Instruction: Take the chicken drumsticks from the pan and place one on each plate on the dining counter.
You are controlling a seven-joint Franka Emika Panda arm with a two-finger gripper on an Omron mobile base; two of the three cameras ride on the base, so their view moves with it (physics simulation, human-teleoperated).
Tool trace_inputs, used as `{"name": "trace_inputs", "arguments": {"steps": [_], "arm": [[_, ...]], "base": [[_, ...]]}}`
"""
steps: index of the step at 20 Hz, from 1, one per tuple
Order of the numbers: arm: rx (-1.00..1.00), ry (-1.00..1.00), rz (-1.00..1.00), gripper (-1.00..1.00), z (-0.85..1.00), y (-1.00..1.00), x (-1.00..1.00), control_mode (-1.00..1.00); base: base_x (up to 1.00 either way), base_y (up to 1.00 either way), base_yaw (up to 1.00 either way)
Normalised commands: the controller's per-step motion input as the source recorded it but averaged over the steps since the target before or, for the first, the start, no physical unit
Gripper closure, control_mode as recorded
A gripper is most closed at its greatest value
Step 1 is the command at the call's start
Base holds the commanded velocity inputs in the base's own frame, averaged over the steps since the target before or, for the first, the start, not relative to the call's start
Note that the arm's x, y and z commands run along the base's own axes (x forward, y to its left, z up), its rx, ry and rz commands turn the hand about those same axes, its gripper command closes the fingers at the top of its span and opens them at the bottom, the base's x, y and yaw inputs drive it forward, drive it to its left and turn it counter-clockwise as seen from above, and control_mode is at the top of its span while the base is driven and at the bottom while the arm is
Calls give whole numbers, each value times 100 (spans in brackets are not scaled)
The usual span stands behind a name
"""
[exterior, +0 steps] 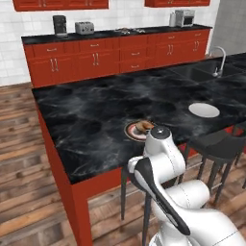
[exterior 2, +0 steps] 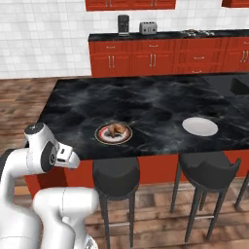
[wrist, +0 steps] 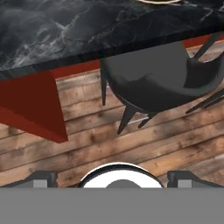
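Note:
One golden-brown chicken drumstick (exterior: 143,127) (exterior 2: 115,129) lies on the plate with the dark rim and red-gold band (exterior: 130,132) (exterior 2: 101,134), near the front edge of the black marble dining counter (exterior: 91,120) (exterior 2: 151,99). The plain white plate (exterior: 204,110) (exterior 2: 200,126) lies bare further right on the same slab. My gripper (wrist: 113,178) is open with nothing between its fingertips (wrist: 41,177). It hangs below and in front of the counter edge (wrist: 65,30), looking down at a stool and the wooden floor. I cannot make out the pan.
Dark stools (exterior 2: 115,176) (exterior 2: 206,168) (wrist: 153,83) stand along the counter's front edge. A sink with a faucet (exterior: 218,60) sits at the slab's far right. Behind, red cabinets (exterior: 96,57) carry a coffee machine (exterior: 59,25) and a toaster (exterior: 84,27).

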Motion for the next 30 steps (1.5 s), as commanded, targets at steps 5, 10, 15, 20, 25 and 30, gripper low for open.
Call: {"name": "trace_inputs", "arguments": {"steps": [5,10,15,20,25,30], "arm": [[0,0,0,-100,0,0,0,100],[0,0,0,-100,0,0,0,100],[0,0,0,-100,0,0,0,100],[0,0,0,-100,0,0,0,100],[0,0,0,-100,0,0,0,100],[0,0,0,-100,0,0,0,100]], "base": [[0,100,-10],[2,100,-14],[15,100,-19],[38,100,-17],[64,99,-15],[75,95,-13]]}}
